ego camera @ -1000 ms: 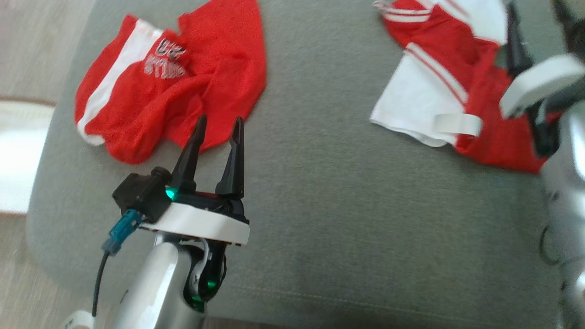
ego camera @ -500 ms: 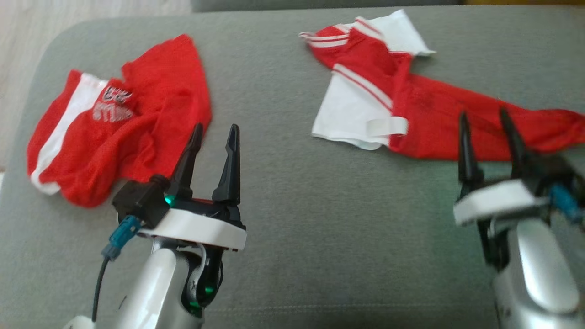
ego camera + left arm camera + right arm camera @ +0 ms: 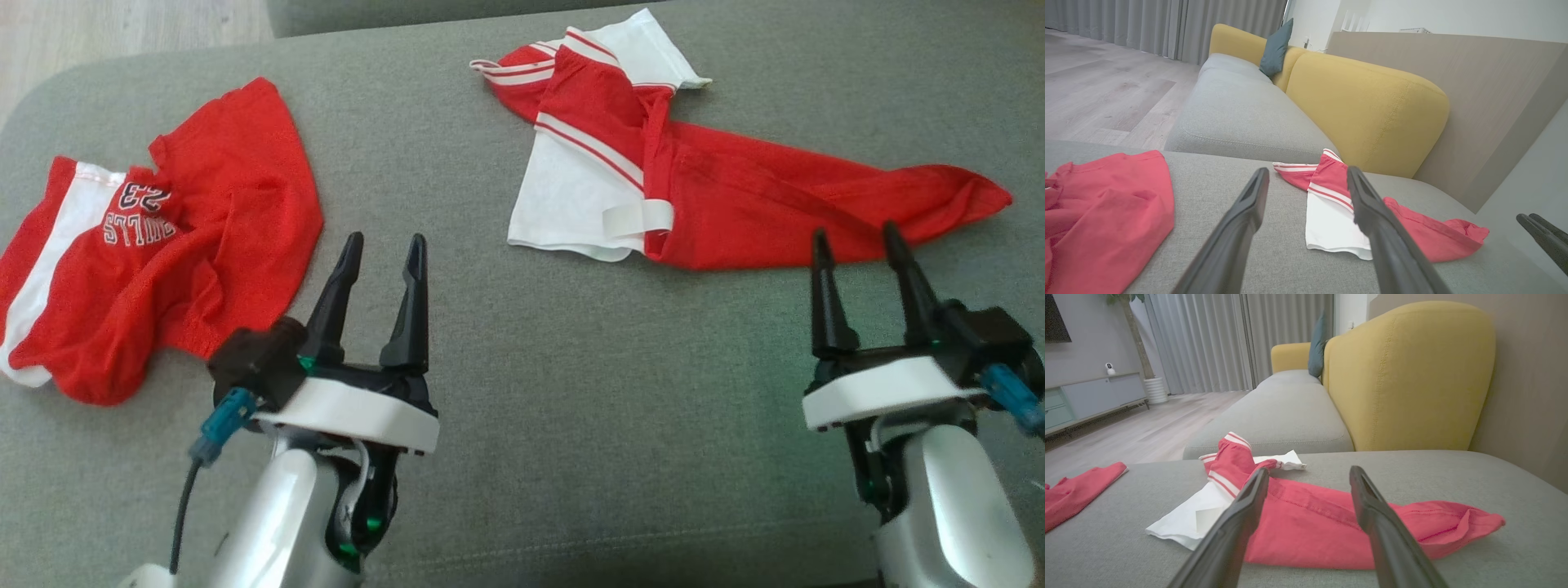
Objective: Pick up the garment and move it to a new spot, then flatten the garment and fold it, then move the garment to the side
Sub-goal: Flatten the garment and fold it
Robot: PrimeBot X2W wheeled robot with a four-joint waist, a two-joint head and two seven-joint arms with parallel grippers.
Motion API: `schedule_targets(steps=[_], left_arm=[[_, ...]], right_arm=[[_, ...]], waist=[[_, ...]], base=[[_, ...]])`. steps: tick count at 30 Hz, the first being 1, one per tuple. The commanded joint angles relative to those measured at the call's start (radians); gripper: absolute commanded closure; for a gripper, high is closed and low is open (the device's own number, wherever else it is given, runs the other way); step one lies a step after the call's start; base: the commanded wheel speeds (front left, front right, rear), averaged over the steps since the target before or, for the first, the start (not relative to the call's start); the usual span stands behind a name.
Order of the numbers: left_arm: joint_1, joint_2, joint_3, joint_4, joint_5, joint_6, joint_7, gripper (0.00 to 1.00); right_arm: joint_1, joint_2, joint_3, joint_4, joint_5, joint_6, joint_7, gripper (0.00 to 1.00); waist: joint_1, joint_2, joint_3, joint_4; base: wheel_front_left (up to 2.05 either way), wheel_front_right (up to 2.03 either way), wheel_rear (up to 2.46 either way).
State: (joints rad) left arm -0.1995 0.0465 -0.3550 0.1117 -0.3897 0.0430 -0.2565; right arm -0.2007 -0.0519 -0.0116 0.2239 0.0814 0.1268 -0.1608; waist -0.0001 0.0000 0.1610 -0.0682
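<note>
The striped garment (image 3: 735, 204) lies long side-to-side on the sofa (image 3: 571, 392) — just ahead of the right tool (image 3: 855, 234); the left tool (image 3: 385, 241) is farther. Both tools gape empty.

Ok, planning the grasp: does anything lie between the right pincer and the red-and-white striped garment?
Nothing visible does. The open right pincer points at the near edge of the red-and-white striped fabric garment, with bare grey sofa cushion around it.

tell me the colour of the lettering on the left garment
White lettering on red, clearest in the head view.
</note>
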Motion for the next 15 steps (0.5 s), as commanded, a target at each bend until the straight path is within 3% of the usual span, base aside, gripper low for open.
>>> schedule_targets(steps=[1, 8, 15], left_arm=[[-0.038, 0.004, 0.023, -0.029, 0.004, -0.004, -0.005, 0.00], [-0.035, 0.004, 0.003, -0.025, -0.010, -0.003, -0.005, 0.00], [-0.045, 0.004, -0.013, -0.027, -0.020, -0.002, -0.005, 0.00]], right_arm=[[-0.041, 0.001, 0.028, -0.035, -0.008, 0.004, 0.003, 0.00], [-0.108, 0.002, 0.060, 0.010, -0.051, 0.004, 0.053, 0.00], [-0.220, 0.002, -0.007, 0.131, -0.115, 0.004, 0.105, 0.00]], waist=[[0.0001, 0.0000, 0.003, 0.003], [0.0001, 0.0000, 0.034, 0.061], [0.0001, 0.0000, 0.087, 0.146]], base=[[0.00, 0.00, 0.00], [0.00, 0.00, 0.00], [0.00, 0.00, 0.00]])
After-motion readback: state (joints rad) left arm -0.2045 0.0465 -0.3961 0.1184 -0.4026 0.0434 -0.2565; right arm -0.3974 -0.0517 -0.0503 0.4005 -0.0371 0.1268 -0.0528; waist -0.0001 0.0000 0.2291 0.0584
